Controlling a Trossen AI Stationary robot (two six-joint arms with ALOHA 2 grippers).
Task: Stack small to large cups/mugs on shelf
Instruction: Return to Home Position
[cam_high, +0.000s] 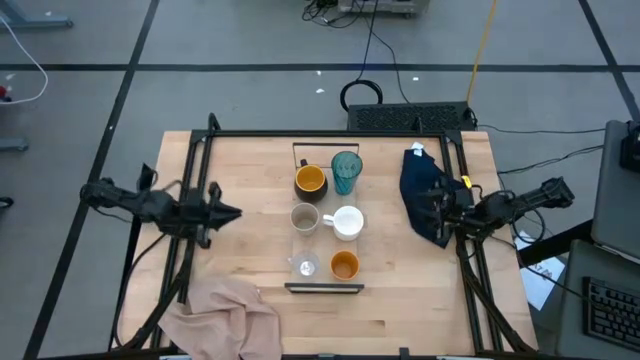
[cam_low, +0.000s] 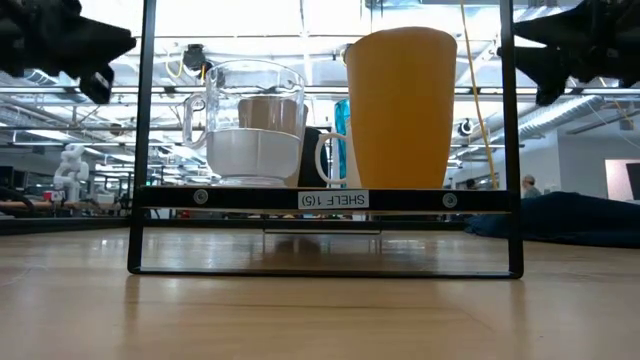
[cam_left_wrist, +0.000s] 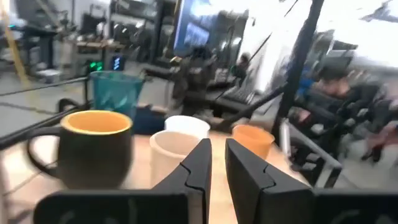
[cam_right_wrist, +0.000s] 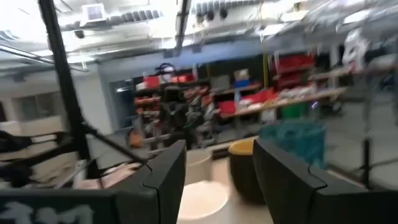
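Observation:
The shelf (cam_high: 328, 245) lies mid-table, running from far to near. Six vessels stand on it in pairs. At the far end are the dark mug with orange inside (cam_high: 310, 180) and the teal tumbler (cam_high: 346, 172). In the middle are the beige cup (cam_high: 304, 217) and the white mug (cam_high: 347, 222). At the near end are the clear glass (cam_high: 306, 266) and the orange cup (cam_high: 344, 265). My left gripper (cam_high: 236, 212) hovers left of the shelf with its fingers together, empty. My right gripper (cam_high: 428, 208) hovers right of the shelf, open and empty.
A dark blue cloth (cam_high: 422, 185) lies under my right gripper near the table's right edge. A pinkish cloth (cam_high: 225, 315) lies at the near left corner. A dark metal frame (cam_high: 330, 133) runs around the table. Bare wood lies between each gripper and the shelf.

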